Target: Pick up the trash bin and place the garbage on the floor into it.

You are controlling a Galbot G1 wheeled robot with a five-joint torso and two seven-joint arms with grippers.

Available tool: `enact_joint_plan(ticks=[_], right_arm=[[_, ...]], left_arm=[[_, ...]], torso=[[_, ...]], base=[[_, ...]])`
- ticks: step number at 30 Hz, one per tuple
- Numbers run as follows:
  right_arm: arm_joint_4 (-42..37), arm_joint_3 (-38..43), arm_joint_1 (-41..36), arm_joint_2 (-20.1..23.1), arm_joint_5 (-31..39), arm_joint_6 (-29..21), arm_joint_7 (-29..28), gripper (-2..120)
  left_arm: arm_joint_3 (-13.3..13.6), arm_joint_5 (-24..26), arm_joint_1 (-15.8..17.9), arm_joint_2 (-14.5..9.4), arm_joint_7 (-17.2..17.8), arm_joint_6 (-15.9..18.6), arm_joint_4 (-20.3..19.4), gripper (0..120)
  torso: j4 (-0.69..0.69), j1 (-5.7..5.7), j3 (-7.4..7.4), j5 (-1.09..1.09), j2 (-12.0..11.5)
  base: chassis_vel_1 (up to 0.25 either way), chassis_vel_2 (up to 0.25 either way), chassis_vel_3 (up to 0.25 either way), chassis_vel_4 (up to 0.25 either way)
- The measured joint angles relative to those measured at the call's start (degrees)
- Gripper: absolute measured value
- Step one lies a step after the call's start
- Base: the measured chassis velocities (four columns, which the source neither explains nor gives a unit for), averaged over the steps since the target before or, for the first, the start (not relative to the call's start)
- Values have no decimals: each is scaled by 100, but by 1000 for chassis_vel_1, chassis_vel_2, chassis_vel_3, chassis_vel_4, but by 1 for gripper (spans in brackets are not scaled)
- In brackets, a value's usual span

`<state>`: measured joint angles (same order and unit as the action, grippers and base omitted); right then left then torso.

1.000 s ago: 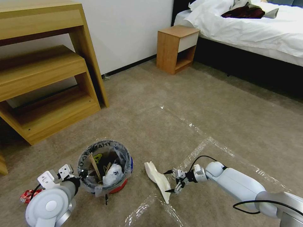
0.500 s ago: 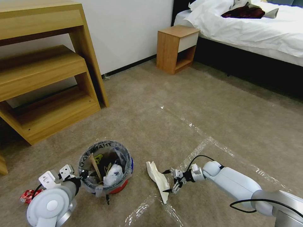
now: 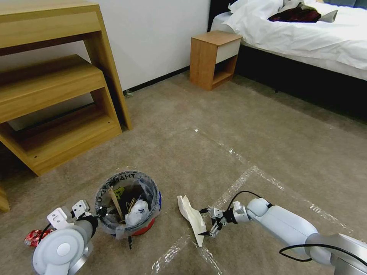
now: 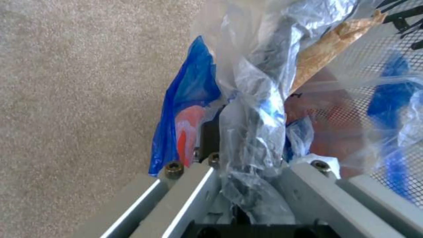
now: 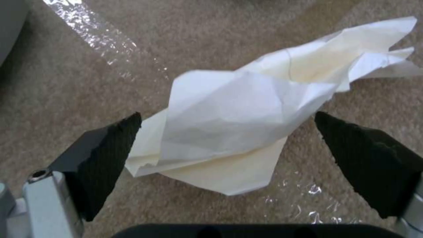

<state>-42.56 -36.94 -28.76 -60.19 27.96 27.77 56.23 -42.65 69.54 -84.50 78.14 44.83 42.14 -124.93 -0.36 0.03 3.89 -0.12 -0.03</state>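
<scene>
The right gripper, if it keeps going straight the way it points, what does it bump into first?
Most likely the white crumpled paper lying on the floor. The right gripper is open, its fingers on either side of the paper, with nothing between.

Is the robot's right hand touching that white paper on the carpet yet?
Apart. The right wrist view shows the right hand open, carpet visible between the right finger and the white paper.

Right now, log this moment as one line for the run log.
left gripper: shut on trash bin rim | right gripper: open, straddling white crumpled paper | paper on floor
</scene>
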Motion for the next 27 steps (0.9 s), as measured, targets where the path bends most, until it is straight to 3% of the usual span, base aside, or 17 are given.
enact_joint_plan(ticks=[22,27], right_arm=[[104,-17,53,-163,17,-75,10,98],[123,-8,53,-212,20,-134,50,87]], left_arm=[[1,-5,0,-50,-32,0,22,0],[12,-2,7,-64,-32,0,21,0]], torso=[[1,0,0,-1,0],[1,0,0,-1,0]], base=[[0,0,0,0],[0,0,0,0]])
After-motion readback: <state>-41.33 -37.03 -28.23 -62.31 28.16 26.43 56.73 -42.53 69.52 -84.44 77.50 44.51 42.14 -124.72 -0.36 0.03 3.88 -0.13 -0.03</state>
